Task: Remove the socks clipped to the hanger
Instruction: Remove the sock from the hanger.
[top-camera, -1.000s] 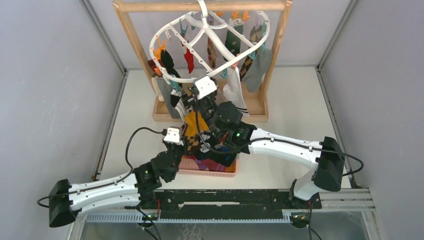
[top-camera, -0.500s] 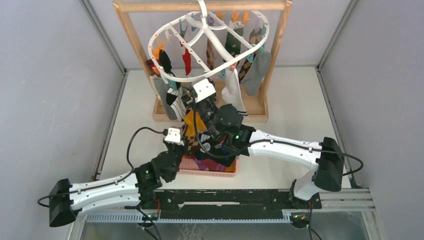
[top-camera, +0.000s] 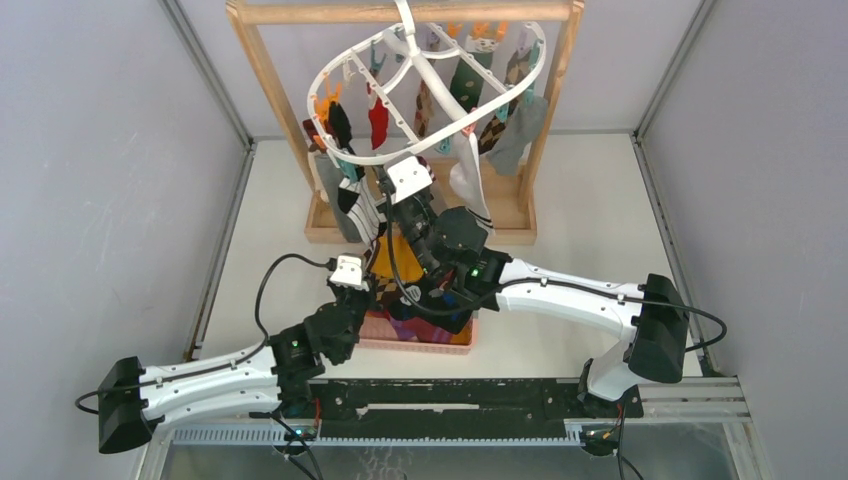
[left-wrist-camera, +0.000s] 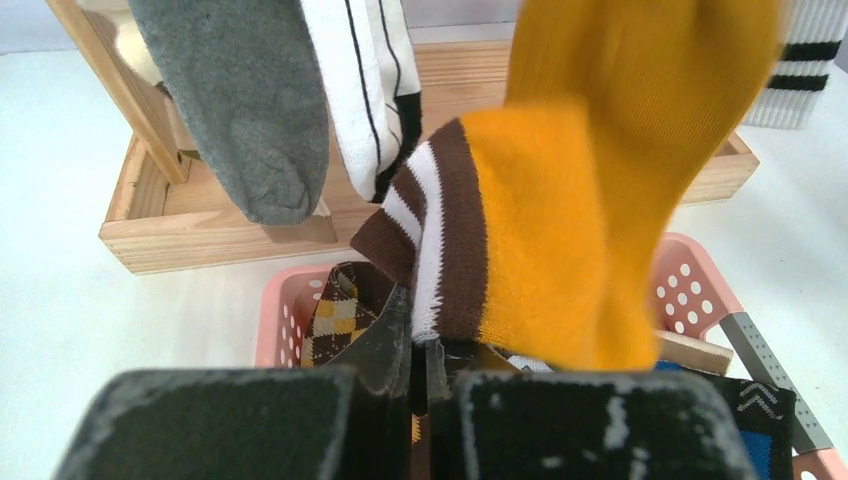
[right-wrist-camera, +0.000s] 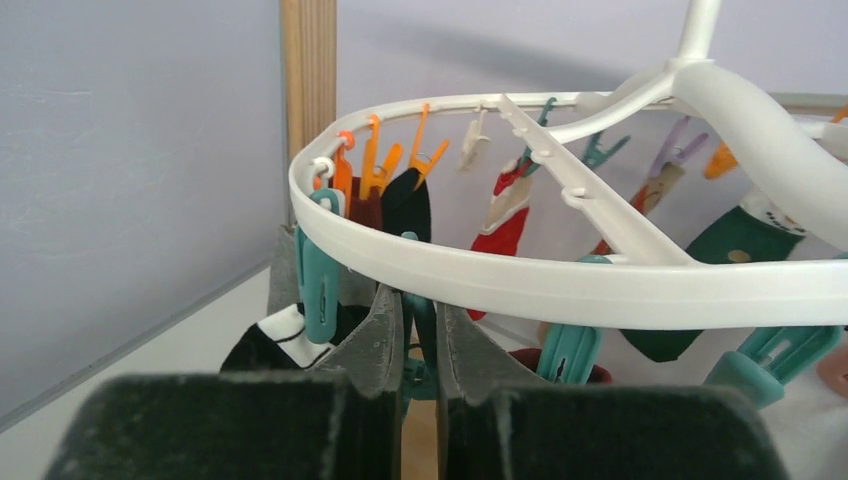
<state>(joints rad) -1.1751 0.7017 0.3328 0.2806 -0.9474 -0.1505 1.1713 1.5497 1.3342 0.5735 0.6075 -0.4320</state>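
Observation:
The white oval hanger (top-camera: 400, 158) hangs tilted from the wooden stand with several socks clipped to it, among them a red sock (top-camera: 378, 122) and a grey one (top-camera: 515, 135). A mustard sock (left-wrist-camera: 590, 180) with a brown and white striped toe has come free of the near rim. My left gripper (left-wrist-camera: 420, 335) is shut on that toe, low over the basket. Just under the hanger's ring (right-wrist-camera: 560, 285), my right gripper (right-wrist-camera: 420, 300) is shut on a teal clip (right-wrist-camera: 420, 335). From above, the right gripper (top-camera: 400, 200) sits at the near rim, over the mustard sock (top-camera: 392, 252).
A pink perforated basket (top-camera: 425, 338) with loose socks stands below the left gripper. The wooden frame stand (top-camera: 262, 70) and its base tray (left-wrist-camera: 215, 225) are right behind. A grey sock (left-wrist-camera: 250, 110) and a white-and-black striped sock (left-wrist-camera: 365, 90) hang to the left. Grey walls close in both sides.
My right gripper has closed onto the teal clip under the near rim. The hanger has swung and tilted a little. The left gripper kept its hold on the mustard sock.

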